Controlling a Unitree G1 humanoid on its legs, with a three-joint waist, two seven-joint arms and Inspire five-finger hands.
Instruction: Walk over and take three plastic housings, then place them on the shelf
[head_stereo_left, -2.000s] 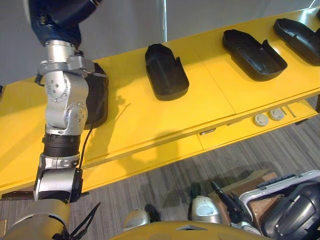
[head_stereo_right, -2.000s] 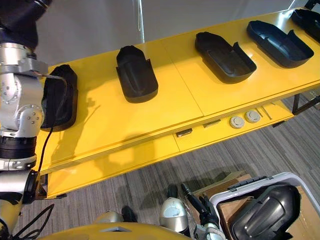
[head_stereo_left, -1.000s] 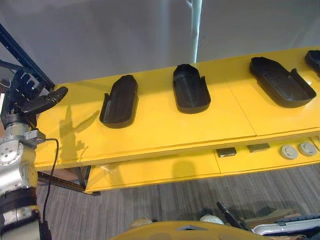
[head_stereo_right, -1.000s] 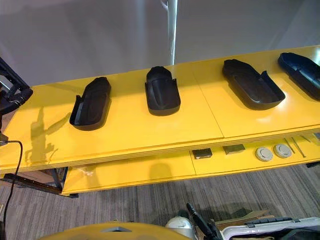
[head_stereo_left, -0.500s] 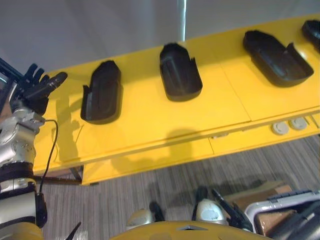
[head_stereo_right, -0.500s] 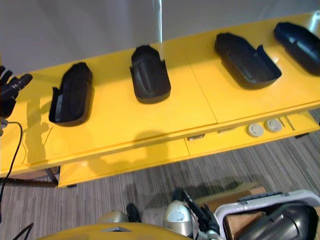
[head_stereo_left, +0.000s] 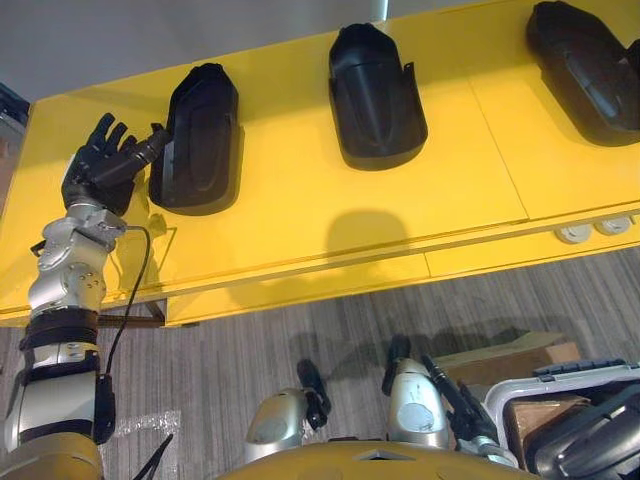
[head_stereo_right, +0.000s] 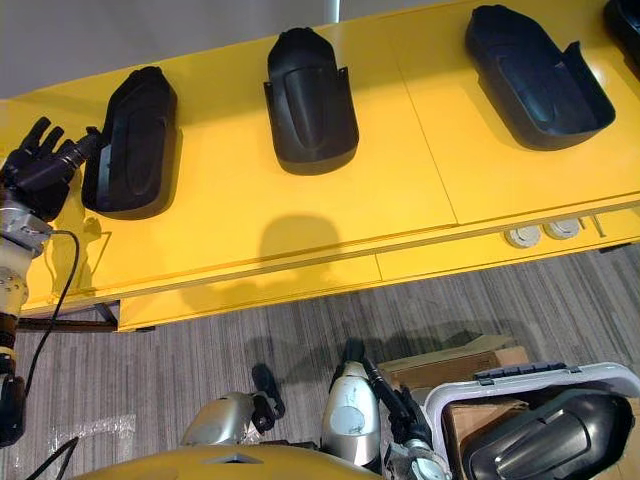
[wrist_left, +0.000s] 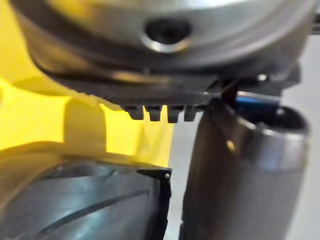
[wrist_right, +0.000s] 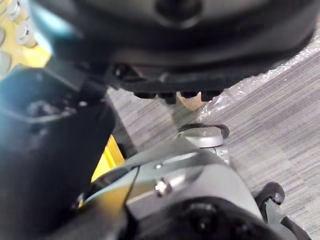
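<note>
**Plastic housing on the shelf, open left hand at its side**

The leftmost plastic housing (head_stereo_left: 197, 140) lies flat on the yellow shelf (head_stereo_left: 300, 225), long axis running front to back. It sits near the shelf's left end. A second housing (head_stereo_left: 375, 95) lies well apart to its right, and a third housing (head_stereo_left: 585, 65) lies further right again. All three rest fully on the shelf top, none overhanging the front edge.

The left hand (head_stereo_left: 100, 165) is just beside the leftmost housing's left wall. Its fingers are straight and spread and hold nothing, and the thumb points at the wall. Whether the thumb tip touches the wall cannot be told from the head views. The left wrist view shows the housing's rim (wrist_left: 100, 200) very close to the hand.

The right hand (wrist_right: 190, 50) shows as a dark bulk above the grey floor (head_stereo_left: 250, 340). Its fingers are spread.

Low on the robot's right, a white-rimmed crate (head_stereo_right: 520, 385) holds another dark housing (head_stereo_right: 540, 440).

The main risk is probably the thumb. If the arm moves sideways with the thumb this close, it could hook the thin wall. That would turn the light shell or slide it over the smooth shelf toward the front edge. A sway of the body on two legs could cause the same nudge.
</note>
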